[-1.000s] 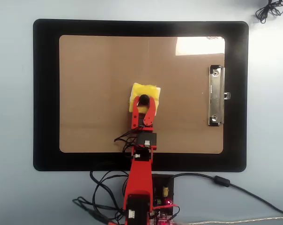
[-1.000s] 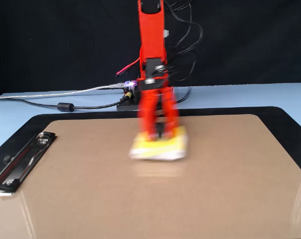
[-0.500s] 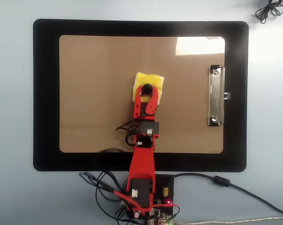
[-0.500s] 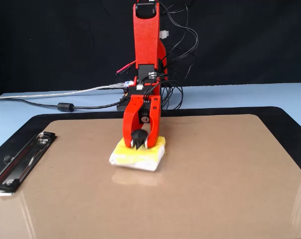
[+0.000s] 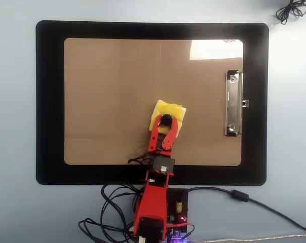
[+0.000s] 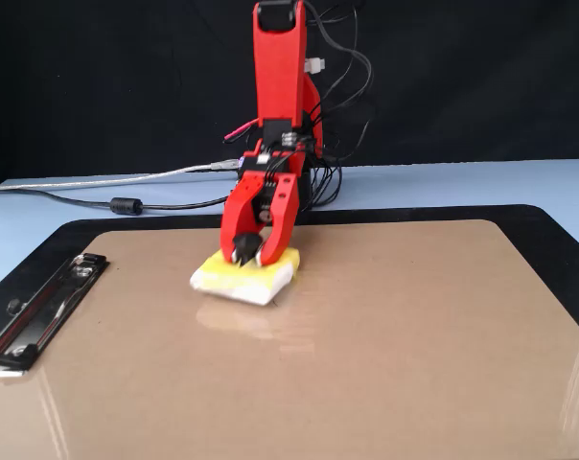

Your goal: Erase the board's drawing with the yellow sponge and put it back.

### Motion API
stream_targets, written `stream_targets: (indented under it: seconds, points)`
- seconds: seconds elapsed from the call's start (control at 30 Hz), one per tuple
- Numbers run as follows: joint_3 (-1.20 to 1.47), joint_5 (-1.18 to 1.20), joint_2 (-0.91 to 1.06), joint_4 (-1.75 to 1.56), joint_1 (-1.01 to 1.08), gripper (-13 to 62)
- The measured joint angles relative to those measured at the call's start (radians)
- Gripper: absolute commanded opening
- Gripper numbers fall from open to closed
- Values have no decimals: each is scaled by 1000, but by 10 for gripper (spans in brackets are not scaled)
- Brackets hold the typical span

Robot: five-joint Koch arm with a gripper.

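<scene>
The yellow sponge [image 5: 169, 112] [image 6: 242, 276] lies flat on the brown board [image 5: 107, 101] [image 6: 385, 345], a little below its middle in the overhead view. My red gripper [image 5: 165, 121] [image 6: 244, 251] is shut on the sponge's round black knob, pressing the sponge onto the board. No drawing shows on the bare board surface in either view; whatever lies under the sponge is hidden.
The board rests on a larger black mat [image 5: 49, 101] [image 6: 558, 240]. Its silver clip [image 5: 233, 104] [image 6: 40, 311] sits at the right edge in the overhead view. The arm's base and cables [image 5: 112, 212] lie below the mat; another cable [image 5: 290, 10] is at the top right.
The gripper has dragged the sponge toward the arm's base and toward the clip side, after pushing it farther away half a second ago. Its hold on the knob is unchanged.
</scene>
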Motion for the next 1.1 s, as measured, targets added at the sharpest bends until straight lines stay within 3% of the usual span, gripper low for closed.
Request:
stream_targets:
  seconds: [0.13,0.23,0.37,0.57,0.9,1.1]
  points:
    - [-225,3,-112,31,0,-83]
    - [-603,0,-393,38,0,-83]
    - [-664,-2,-514,20,0,-83]
    - [-275,-2,-224,12,-20,-83]
    - [-290,5,-98,98,-94,-83]
    - [-373,2,433,715,-195,-83]
